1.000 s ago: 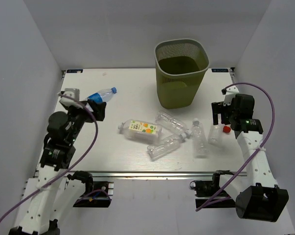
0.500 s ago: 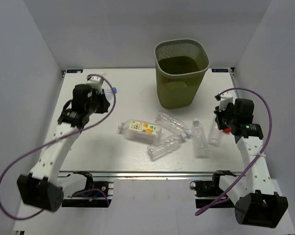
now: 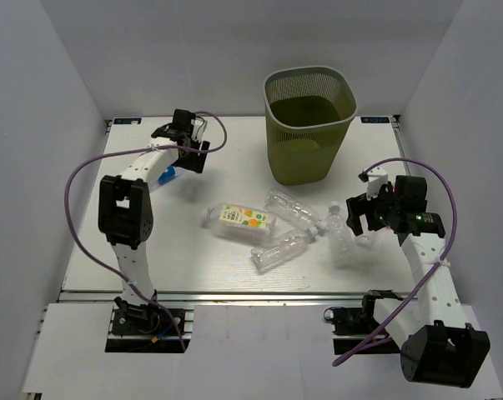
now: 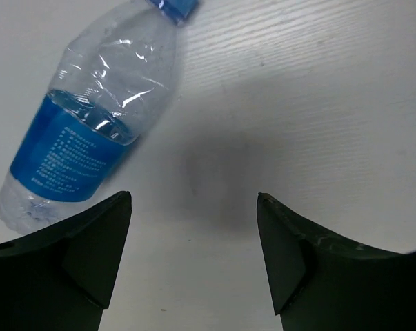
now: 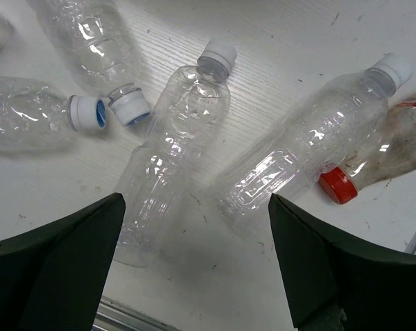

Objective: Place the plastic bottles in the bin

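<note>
One bin (image 3: 305, 162), olive and perforated, is stood upright at the far edge of the table (image 3: 151, 250), right of centre. Only its own olive floor is seen through the mouth.

All bottles (image 3: 282, 248) are found lying on the table, outside the bin. A blue bottle (image 4: 90, 131) is laid on its side at far left, well apart from the rest, with its blue cap pointed away from the left gripper (image 4: 192, 200). A labelled bottle (image 3: 238, 218) is laid mid-table, and others are clustered just right of it, in front of the bin. Under the right gripper (image 5: 194, 200) two white-capped bottles (image 5: 170, 158) are seen side by side. A red-capped bottle (image 5: 394, 138) is pressed against the outer one.

Left arm is stretched far forward. Its jaws are parted with nothing between them, and the blue bottle is near one finger, outside the gap. Right arm is bent inward with the wrist tipped down over the cluster. Its jaws are spread wide and nothing is gripped.
</note>
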`<state>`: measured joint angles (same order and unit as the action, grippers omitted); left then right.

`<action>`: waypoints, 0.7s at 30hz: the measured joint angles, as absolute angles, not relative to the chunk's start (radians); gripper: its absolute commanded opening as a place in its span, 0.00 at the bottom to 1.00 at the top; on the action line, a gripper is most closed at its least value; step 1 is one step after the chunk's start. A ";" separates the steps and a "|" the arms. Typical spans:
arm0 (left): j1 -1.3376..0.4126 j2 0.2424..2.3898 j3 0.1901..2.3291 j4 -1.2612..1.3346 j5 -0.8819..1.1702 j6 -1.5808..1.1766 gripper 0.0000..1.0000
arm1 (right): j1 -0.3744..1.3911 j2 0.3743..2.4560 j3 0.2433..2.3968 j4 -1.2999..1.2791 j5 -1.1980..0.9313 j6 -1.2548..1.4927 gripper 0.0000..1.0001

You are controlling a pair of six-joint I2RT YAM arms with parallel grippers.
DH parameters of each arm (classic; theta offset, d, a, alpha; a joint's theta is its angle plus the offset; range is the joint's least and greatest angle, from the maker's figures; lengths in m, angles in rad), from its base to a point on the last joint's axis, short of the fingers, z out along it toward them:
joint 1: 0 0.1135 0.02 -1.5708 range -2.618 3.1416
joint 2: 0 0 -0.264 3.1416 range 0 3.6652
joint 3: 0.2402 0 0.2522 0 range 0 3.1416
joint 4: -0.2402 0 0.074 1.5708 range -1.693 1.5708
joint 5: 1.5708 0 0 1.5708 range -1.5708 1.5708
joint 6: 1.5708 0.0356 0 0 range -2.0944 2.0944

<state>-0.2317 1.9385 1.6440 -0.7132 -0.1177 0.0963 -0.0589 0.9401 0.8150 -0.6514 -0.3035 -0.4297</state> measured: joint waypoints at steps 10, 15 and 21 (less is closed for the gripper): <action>-0.199 2.126 1.767 -0.781 -0.237 0.109 0.86 | -0.059 0.939 0.807 -0.660 -0.321 -0.441 0.90; -0.199 2.116 1.801 -0.729 -0.281 0.126 0.86 | -0.059 0.956 0.807 -0.660 -0.321 -0.449 0.90; -0.198 2.114 1.790 -0.694 -0.336 0.180 0.87 | -0.059 0.984 0.807 -0.661 -0.319 -0.450 0.90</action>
<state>-0.1982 2.1136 1.7905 -0.6945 -0.3359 0.1802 -0.0589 0.9840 0.8066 -0.6613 -0.3191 -0.4496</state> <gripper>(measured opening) 0.871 0.902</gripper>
